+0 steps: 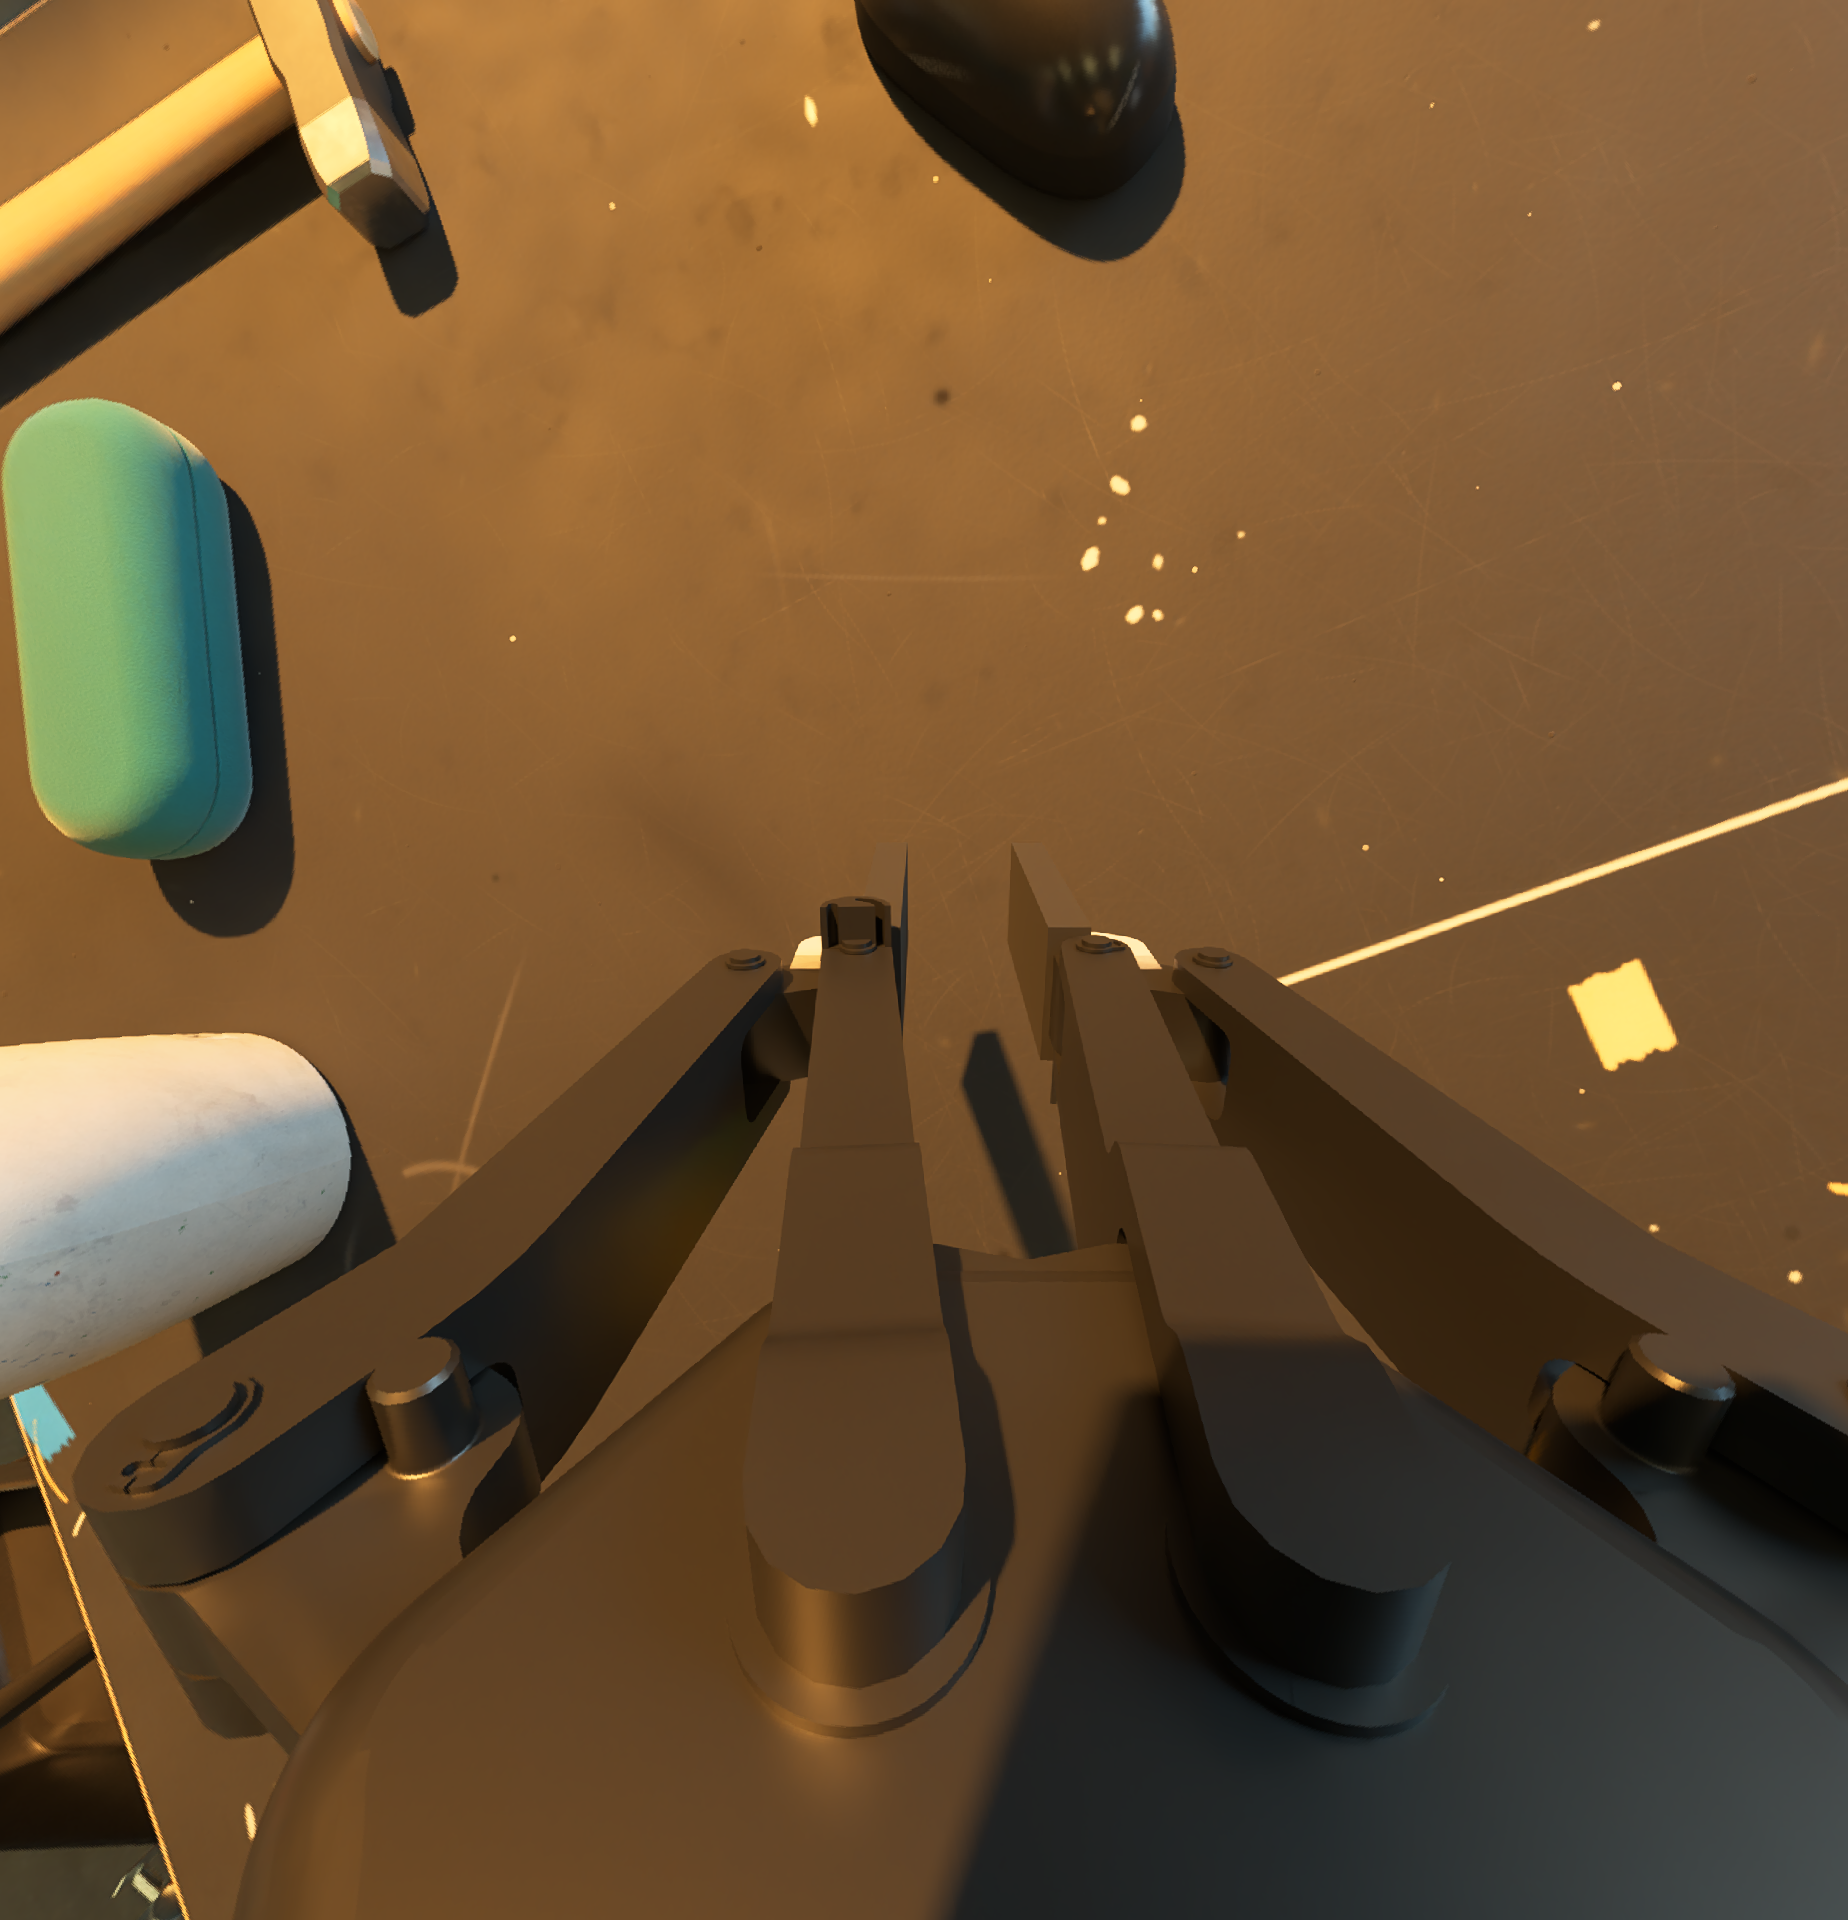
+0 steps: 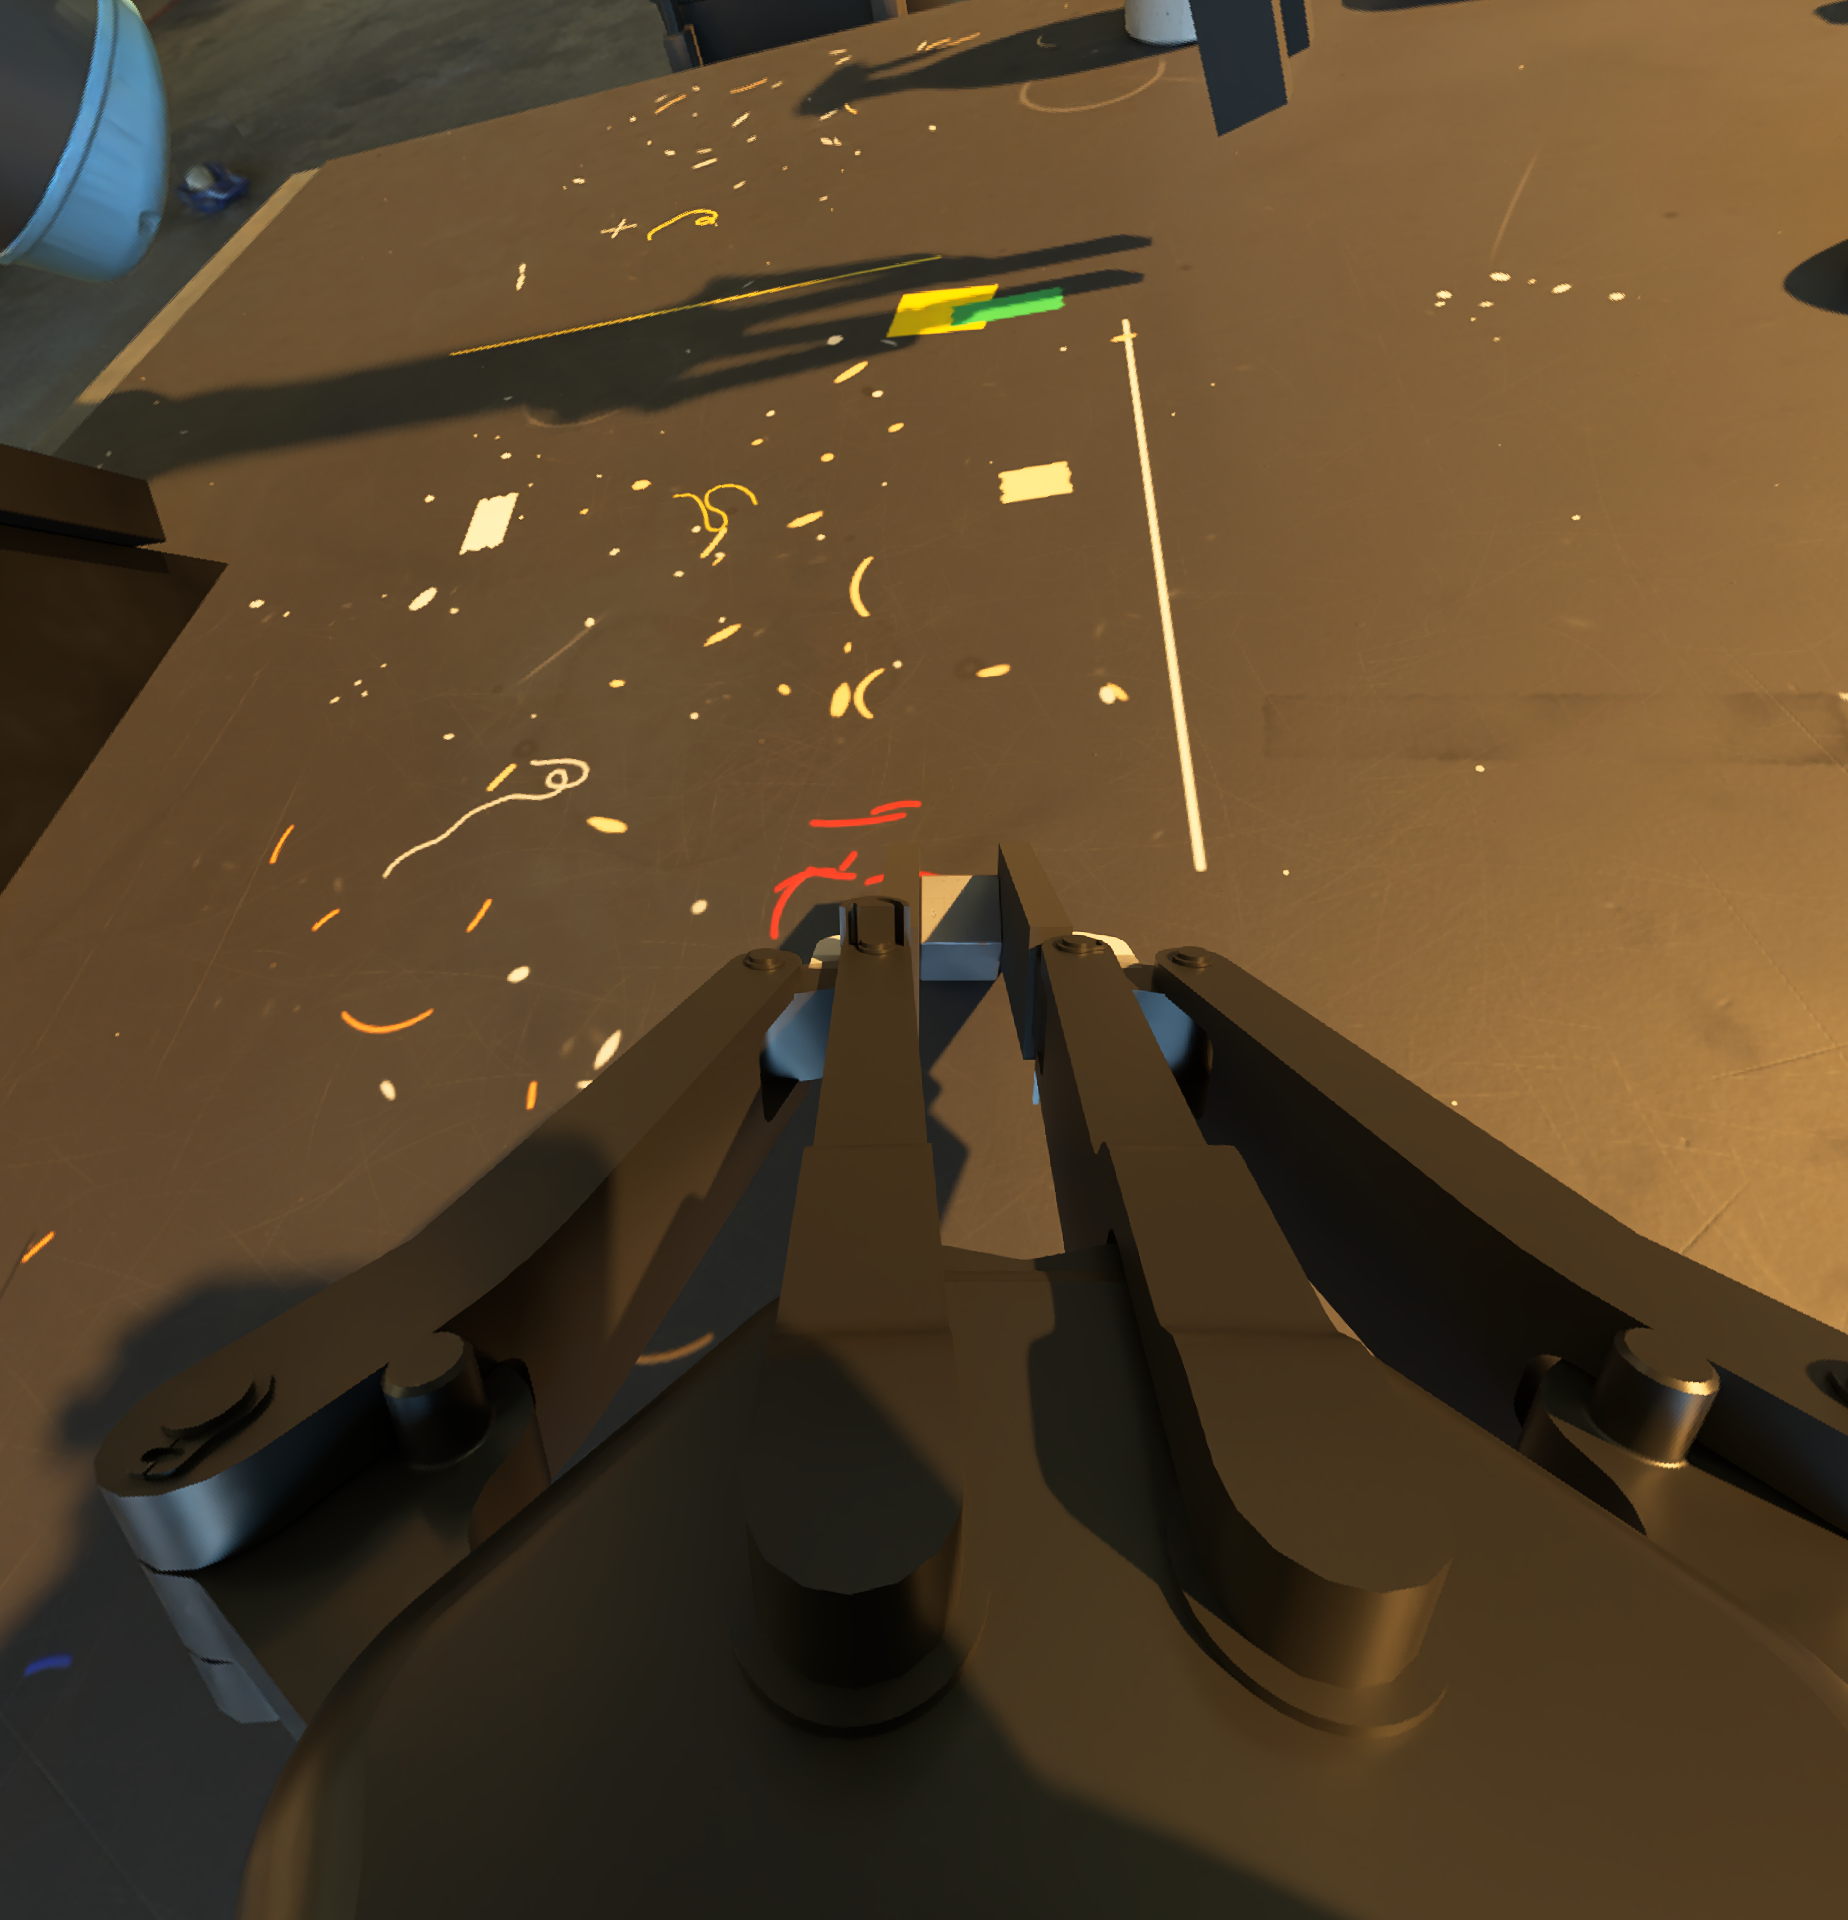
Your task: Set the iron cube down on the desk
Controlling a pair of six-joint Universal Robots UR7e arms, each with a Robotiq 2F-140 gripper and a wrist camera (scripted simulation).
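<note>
In the right wrist view, my right gripper [image 2: 959, 883] is shut on a small grey iron cube [image 2: 959, 923], held between its fingertips low over the brown desk [image 2: 1419, 831]. I cannot tell whether the cube touches the desk. Red scribbles on the desk lie just left of the cube. In the left wrist view, my left gripper [image 1: 958, 883] hangs over bare desk [image 1: 1315, 623] with its jaws a narrow gap apart and nothing between them.
In the left wrist view there are a hammer [image 1: 172, 156], a green oval case [image 1: 125, 623], a black rounded object [image 1: 1024, 83] and a white cylinder [image 1: 120, 1195]. In the right wrist view a dark box [image 2: 58, 675] stands at the left, and the desk edge [image 2: 193, 291] runs at the upper left.
</note>
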